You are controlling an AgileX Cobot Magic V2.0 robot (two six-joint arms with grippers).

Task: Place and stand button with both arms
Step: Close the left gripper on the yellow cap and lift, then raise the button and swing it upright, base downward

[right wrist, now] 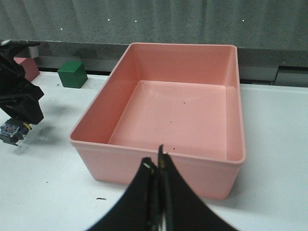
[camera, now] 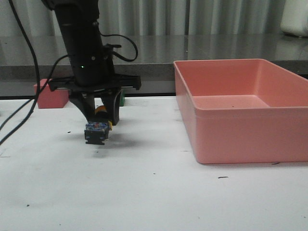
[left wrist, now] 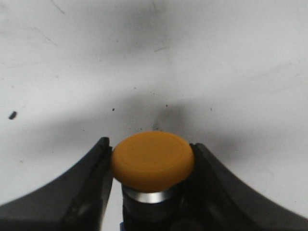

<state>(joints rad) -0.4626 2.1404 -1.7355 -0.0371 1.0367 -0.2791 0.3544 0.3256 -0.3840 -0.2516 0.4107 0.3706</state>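
Front view shows the left gripper (camera: 100, 126) clamped on the button (camera: 96, 131), held on the left side of the table (camera: 154, 192) with its bluish base at the bottom. It looks a little above the surface, with a shadow beneath, though contact cannot be ruled out from this angle

Left wrist view confirms the grip: 2 black fingers (left wrist: 91, 187) press against opposite sides of the yellow-orange cap and the silver collar under it, cap facing the camera

Right wrist view shows the right gripper (right wrist: 158, 166) with its jaws closed on nothing, held in front of the near wall of the pink bin (right wrist: 159, 166), well apart from the button

A pink cube (camera: 49, 94) and a green cube (right wrist: 72, 74) sit at the far left, near the back edge

Risks noted:
1. Hold is on the rounded cap and collar, not the blocky body; the button could pivot or slip between the fingers
2. If released while tilted or above the surface, it would likely topple onto its side instead of standing
3. Right arm is too far off to steady the button; bringing it across risks clipping the bin wall
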